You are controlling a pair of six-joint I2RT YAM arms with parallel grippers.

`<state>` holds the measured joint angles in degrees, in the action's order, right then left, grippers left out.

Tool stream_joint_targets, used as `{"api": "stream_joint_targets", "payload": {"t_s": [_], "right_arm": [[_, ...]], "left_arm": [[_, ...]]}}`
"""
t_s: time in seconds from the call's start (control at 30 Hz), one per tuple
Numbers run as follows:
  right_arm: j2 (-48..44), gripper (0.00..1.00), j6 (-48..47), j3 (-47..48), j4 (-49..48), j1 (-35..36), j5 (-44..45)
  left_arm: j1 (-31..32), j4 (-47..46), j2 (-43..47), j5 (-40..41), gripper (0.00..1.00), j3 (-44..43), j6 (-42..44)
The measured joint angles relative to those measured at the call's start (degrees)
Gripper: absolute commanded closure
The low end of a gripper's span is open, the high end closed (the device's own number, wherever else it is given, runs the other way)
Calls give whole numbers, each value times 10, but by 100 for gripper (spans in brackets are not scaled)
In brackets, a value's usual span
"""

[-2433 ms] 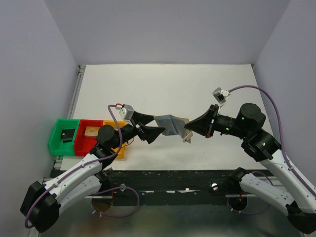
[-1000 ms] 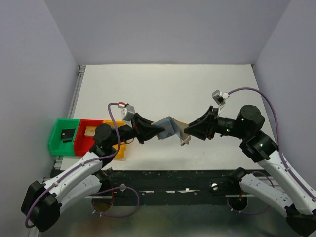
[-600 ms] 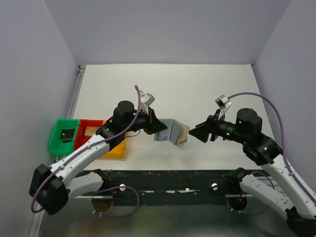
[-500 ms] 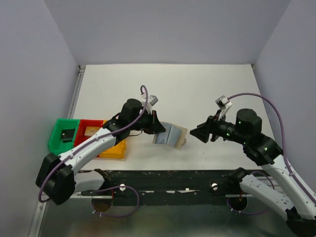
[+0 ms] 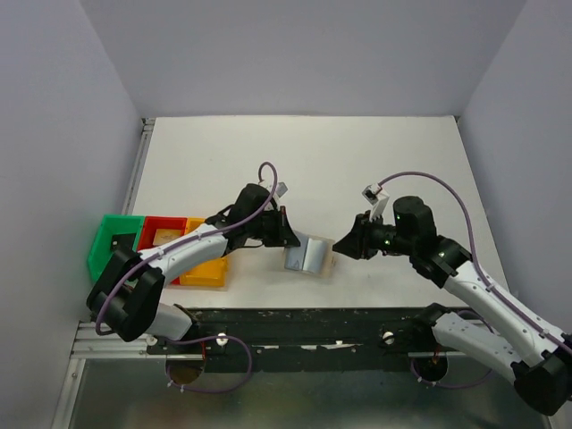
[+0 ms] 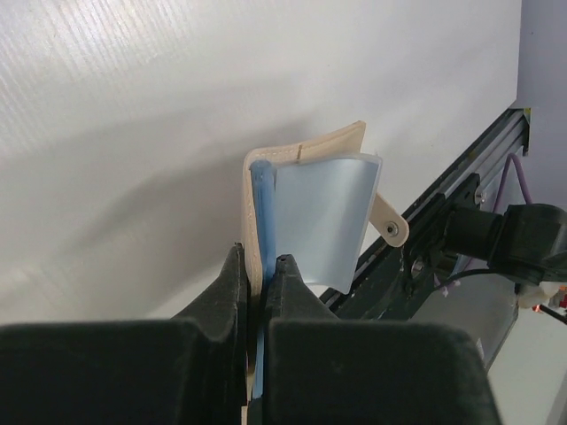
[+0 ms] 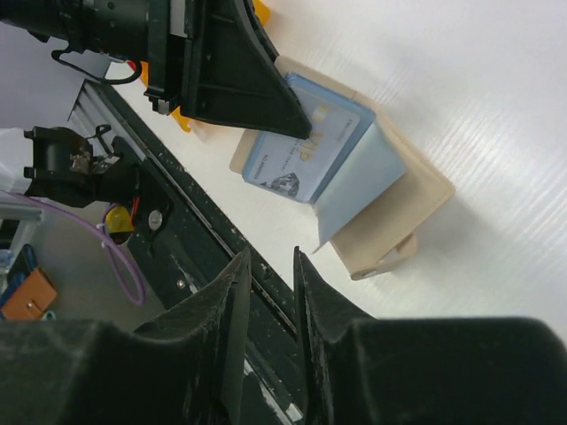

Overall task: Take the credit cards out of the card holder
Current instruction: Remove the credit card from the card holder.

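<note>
The card holder (image 5: 308,255) hangs open in an L shape just above the table near its front edge, tan outside and light blue inside. My left gripper (image 5: 288,239) is shut on its left panel; in the left wrist view the fingers (image 6: 232,279) pinch the tan cover and a blue layer, with the tan tab (image 6: 387,221) beyond. The right wrist view shows a blue printed credit card (image 7: 306,146) lying in that held panel. My right gripper (image 5: 345,248) sits just right of the holder (image 7: 403,199), apart from it. It (image 7: 270,266) is open by a narrow gap with nothing in it.
Green (image 5: 109,243), red (image 5: 161,238) and yellow (image 5: 204,270) bins stand in a row at the table's front left, beside my left arm. The dark frame rail (image 5: 313,317) runs along the front edge right under the holder.
My left gripper has shut on the holder and carried it down toward the table. My right gripper let go of the other panel, pulled back, then came close again with its jaws slightly open.
</note>
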<state>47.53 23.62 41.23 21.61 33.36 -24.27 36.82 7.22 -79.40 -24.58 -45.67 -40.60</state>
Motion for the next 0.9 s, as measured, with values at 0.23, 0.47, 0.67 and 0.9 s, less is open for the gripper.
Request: {"api": "stream_joint_targets", "payload": {"t_s": [0.23, 0.47, 0.67, 0.9], "right_arm": [[93, 68, 49, -50, -104, 0, -30], [207, 71, 65, -50, -184, 0, -51], [304, 73, 73, -44, -221, 0, -57], [363, 74, 79, -30, -232, -10, -55]], "left_arm": [[0, -76, -47, 10, 100, 24, -52], [0, -110, -113, 17, 100, 9, -73], [0, -123, -138, 17, 100, -7, -77], [-2, -123, -146, 17, 100, -14, -74]]}}
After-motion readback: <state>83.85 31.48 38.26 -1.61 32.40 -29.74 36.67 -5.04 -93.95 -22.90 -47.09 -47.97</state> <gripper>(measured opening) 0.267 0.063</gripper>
